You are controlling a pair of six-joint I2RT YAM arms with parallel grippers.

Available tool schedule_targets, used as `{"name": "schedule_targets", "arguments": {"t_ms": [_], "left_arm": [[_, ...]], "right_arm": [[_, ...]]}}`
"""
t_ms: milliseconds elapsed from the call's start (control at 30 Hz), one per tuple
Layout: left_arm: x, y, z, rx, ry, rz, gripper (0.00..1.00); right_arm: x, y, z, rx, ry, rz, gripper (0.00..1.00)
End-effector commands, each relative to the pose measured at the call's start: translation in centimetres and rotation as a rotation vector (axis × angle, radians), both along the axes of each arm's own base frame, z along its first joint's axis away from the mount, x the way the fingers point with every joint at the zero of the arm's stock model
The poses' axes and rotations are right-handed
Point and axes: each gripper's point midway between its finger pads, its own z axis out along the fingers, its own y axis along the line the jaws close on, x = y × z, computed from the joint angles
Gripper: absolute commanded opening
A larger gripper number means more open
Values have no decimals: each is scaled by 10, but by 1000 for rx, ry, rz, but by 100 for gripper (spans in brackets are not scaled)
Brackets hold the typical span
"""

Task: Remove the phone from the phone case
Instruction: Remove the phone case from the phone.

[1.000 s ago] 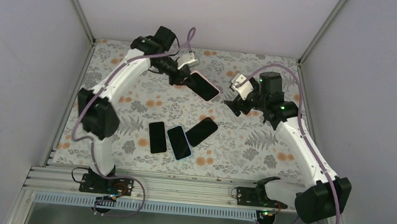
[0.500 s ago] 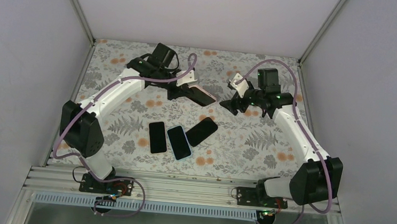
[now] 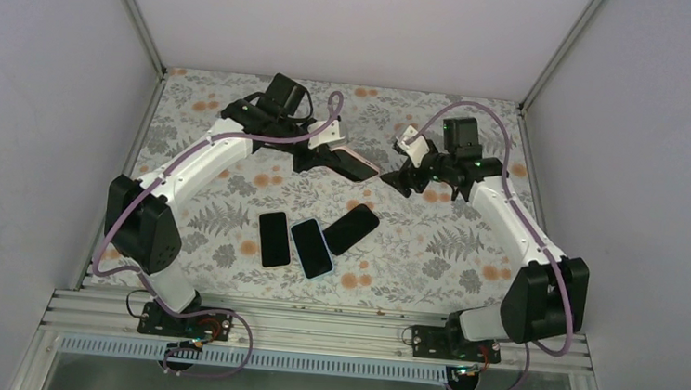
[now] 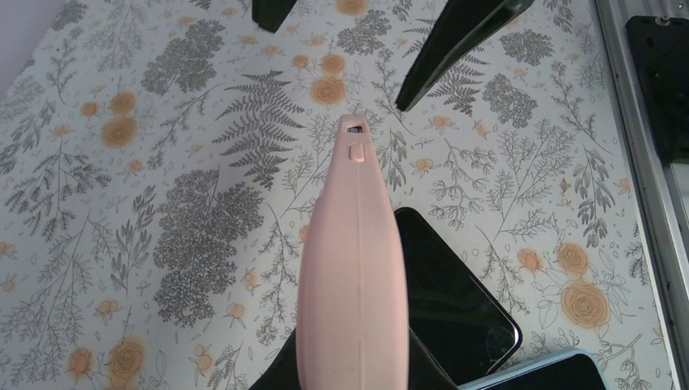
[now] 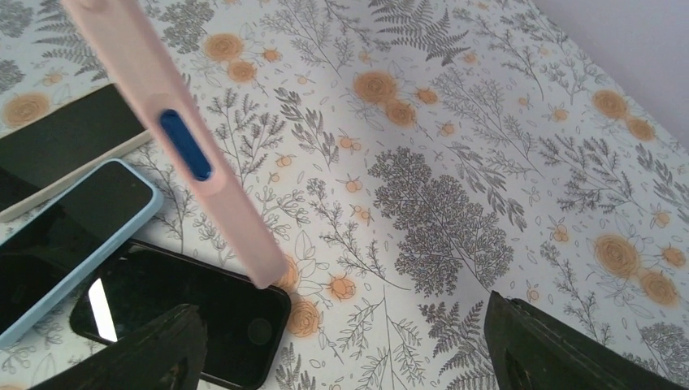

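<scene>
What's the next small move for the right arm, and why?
Probably ease the open right end effector forward around the free end of the pink phone case. The left end effector holds it aloft, edge-on, and nothing grips that end yet.

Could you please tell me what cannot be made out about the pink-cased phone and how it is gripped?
- Left wrist view: the pink case is edge-on, which hides its screen side and the grip of the left hand at the bottom edge.
- Right wrist view: the case's upper end is cut off by the top edge.
- Top view: the case is tilted and too small to show whether anything is sliding out of it.
</scene>
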Motion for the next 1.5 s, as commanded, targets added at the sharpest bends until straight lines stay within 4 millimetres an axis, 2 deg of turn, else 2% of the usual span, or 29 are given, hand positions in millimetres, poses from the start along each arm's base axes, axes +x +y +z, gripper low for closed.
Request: {"name": "schedule_targets", "arguments": {"t_ms": [0,233,600,900,1200,1367,1467], "left_arm": [[-3,-12,29,-80,-55,-56,2],[-5,-14,30,-84,-48,-63,2],[-12,-15,31,-81,-41,-86,2],[-24,-24,25,-75,-17,-124,2],[-38,-28,27,-73,3,-164,2],[-47,-32,26,-83,28,-191,2],[-45,-34,26,-81,26,-188,2]], "right_arm": [[18,-3,-6,-5,-9,-38,87],[29,-2,-8,-2,-16,-56,87],[46,-11,-10,-19,-46,-108,87],[65,-11,2,-11,-76,-134,86],[97,-26,15,-56,-156,-206,86],[109,-26,20,-51,-172,-216,86],[113,-24,22,-43,-168,-207,86]]}}
